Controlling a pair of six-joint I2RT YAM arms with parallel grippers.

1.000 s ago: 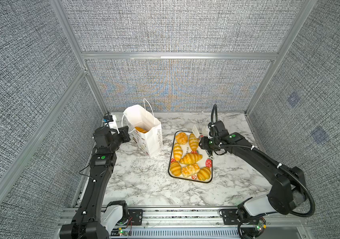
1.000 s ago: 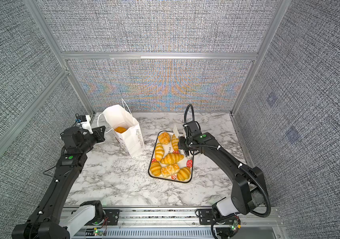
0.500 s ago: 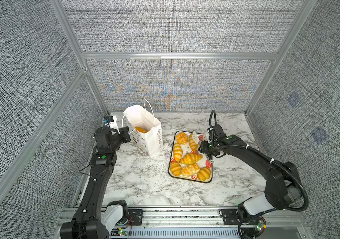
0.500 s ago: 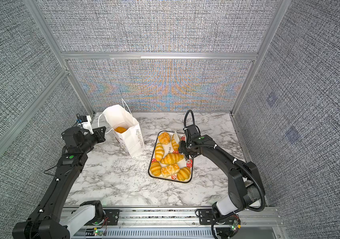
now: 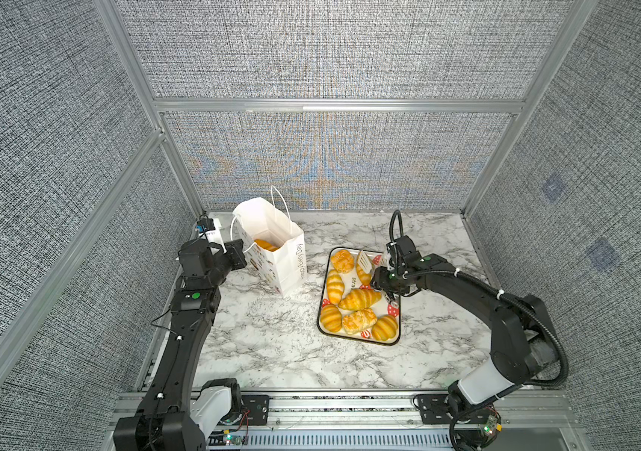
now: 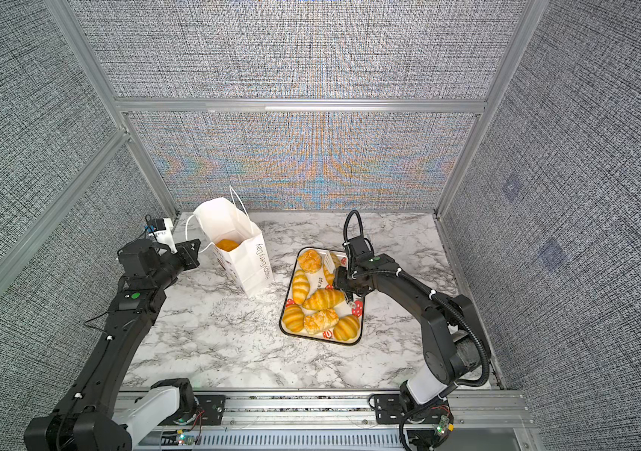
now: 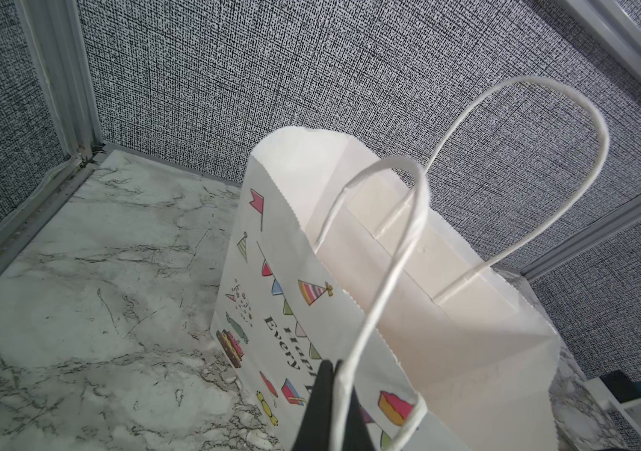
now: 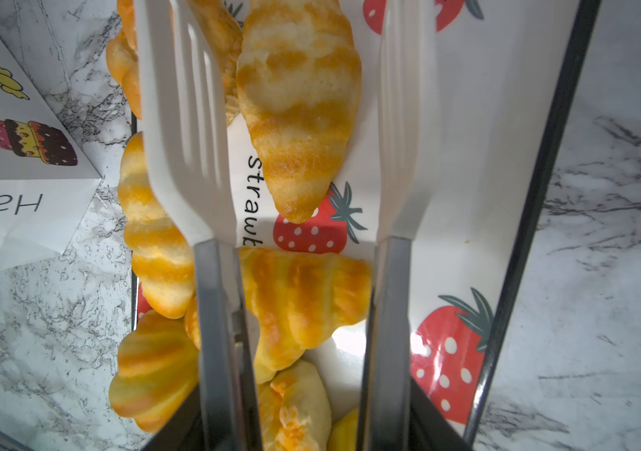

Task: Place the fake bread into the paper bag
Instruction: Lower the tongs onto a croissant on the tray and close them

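Task barely begun, I'd say: one orange pc of fake bread (image 5: 266,245) shows inside the paper bag (image 5: 276,250); more may be hidden deeper, can't tell. Approx. seven pcs are left on the strawberry-print tray (image 5: 396,336), which lies right under the R pincer (image 5: 380,280). R pincer is clamped on the metal arms of white slotted tongs (image 8: 186,129). The tong blades stick out ahead of it, spread wide, one either side of a croissant (image 8: 299,105), w/ a clear gap on one side and close to it on the other, so no squeeze yet. Other rolls sit beneath and beside the pincer. L pincer (image 5: 235,254) is pressed together, pinching the bag's near cord handle (image 7: 385,281). The bag stands upright just past its tips, mouth open, on the marble table (image 5: 272,351). Next, prob.: close tongs on that croissant, carry it to the bag.
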